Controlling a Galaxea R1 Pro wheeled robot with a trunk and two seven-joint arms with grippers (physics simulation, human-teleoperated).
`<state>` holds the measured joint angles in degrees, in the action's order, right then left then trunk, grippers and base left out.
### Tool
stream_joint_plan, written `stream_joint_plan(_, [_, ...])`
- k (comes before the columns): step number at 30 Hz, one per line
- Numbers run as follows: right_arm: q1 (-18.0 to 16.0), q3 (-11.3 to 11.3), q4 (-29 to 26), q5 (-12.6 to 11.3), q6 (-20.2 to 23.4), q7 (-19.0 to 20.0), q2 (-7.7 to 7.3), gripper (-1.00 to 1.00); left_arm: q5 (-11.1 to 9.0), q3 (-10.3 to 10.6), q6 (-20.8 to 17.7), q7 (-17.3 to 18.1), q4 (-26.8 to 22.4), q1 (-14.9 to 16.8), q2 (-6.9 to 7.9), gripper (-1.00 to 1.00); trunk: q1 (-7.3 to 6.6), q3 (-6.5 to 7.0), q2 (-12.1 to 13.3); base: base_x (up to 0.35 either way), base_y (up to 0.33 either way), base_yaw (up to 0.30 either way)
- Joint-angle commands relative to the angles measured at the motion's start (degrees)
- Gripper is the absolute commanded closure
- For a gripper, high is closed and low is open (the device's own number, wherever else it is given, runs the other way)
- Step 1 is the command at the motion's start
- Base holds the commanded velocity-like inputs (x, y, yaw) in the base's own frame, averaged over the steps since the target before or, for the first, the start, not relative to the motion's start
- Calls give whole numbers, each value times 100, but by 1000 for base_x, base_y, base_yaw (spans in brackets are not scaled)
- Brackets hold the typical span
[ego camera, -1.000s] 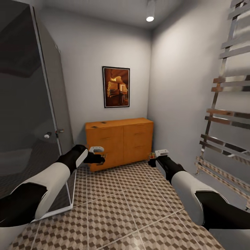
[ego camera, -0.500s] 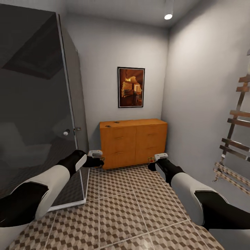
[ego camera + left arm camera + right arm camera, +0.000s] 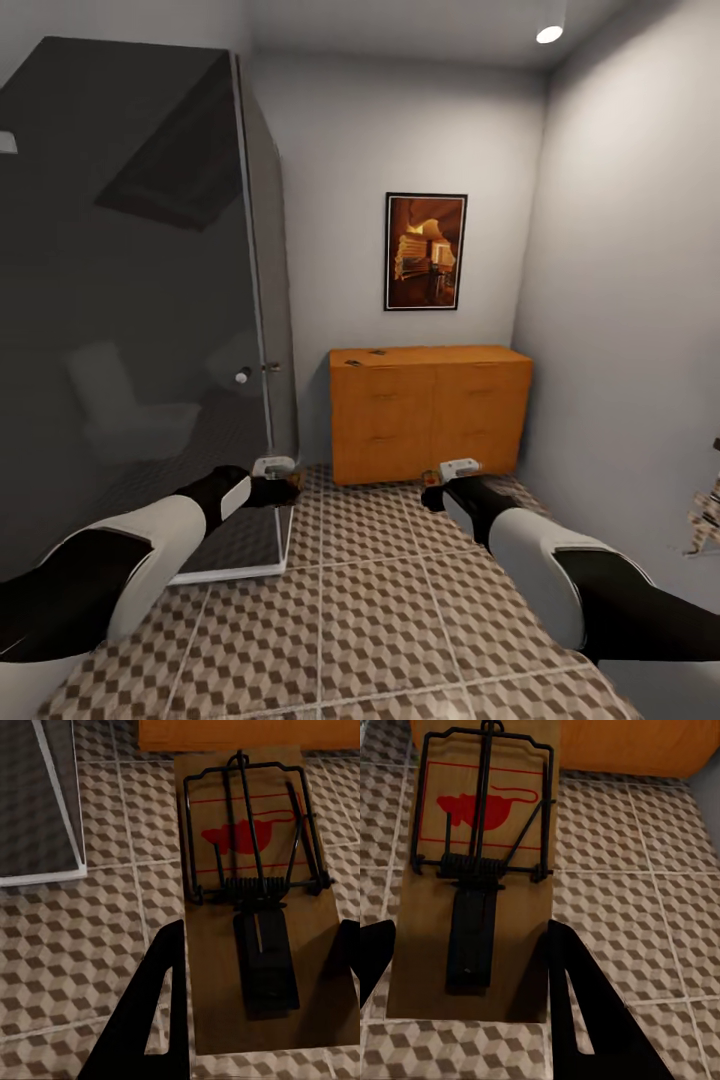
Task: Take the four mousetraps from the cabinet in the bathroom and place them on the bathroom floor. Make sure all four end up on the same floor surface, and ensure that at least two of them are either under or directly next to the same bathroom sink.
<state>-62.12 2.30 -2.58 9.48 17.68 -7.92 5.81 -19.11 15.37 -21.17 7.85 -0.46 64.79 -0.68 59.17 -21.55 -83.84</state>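
View's swung left, cabinet farther right, each claw pinching a mousetrap — sink hunt's on, I'd say.

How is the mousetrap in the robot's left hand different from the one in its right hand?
The left mousetrap has its red mouse picture mostly clear of the wire bar; the right mousetrap shows its mouse just as fully, inside a red frame. The left gripper is beside the glass shower; the right gripper is nearer the cabinet. Both are flat wooden boards, held above the tiled floor.
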Motion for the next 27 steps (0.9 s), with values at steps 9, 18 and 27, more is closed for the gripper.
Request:
stream_joint_plan(9, [62,25,392,28,-278,-14,1,100,-49,45,529,-179,35,-430,58,100,0,-7,-4,0,0,285])
stream_joint_plan(18, [203,25,412,55,-326,61,-24,100,-49,45,586,-214,32,-493,69,100,0,-7,-4,0,0,220])
stream_joint_plan(27, [209,30,398,71,-321,88,-58,100,-41,45,597,-224,20,-511,9,100,0,-7,-4,0,0,19])
